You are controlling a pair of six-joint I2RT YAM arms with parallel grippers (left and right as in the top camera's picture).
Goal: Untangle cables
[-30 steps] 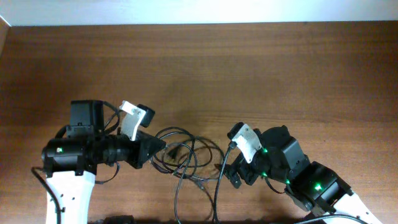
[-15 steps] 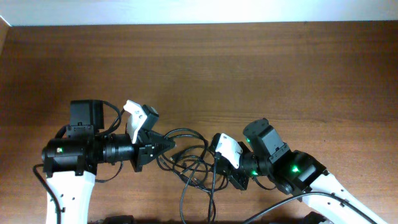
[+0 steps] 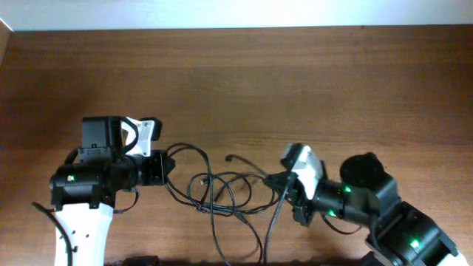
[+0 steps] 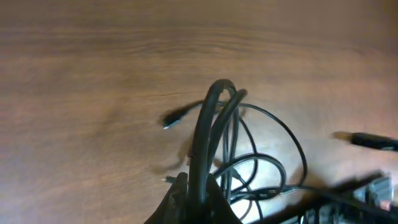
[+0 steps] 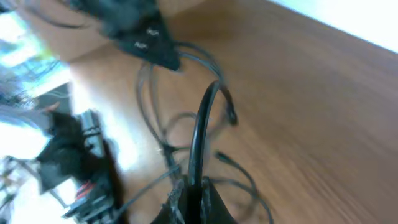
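Observation:
The cables are thin black cords lying in a loose tangle of loops between my two arms at the table's front middle. My left gripper is shut on a doubled cable loop at the tangle's left end. A small plug end lies on the wood beyond it. At the right end, my right gripper is shut on a single strand that rises from its fingers. The right wrist view also shows the left gripper across the tangle, blurred.
The brown wooden table stretches back to a white wall strip. Two cord strands run toward the front edge. A free plug tip points back from the tangle. Both arm bodies stand near the front corners.
The right gripper has shut on a strand and risen. The left gripper pulled leftward with its loop. The tangle is now stretched wider between them.

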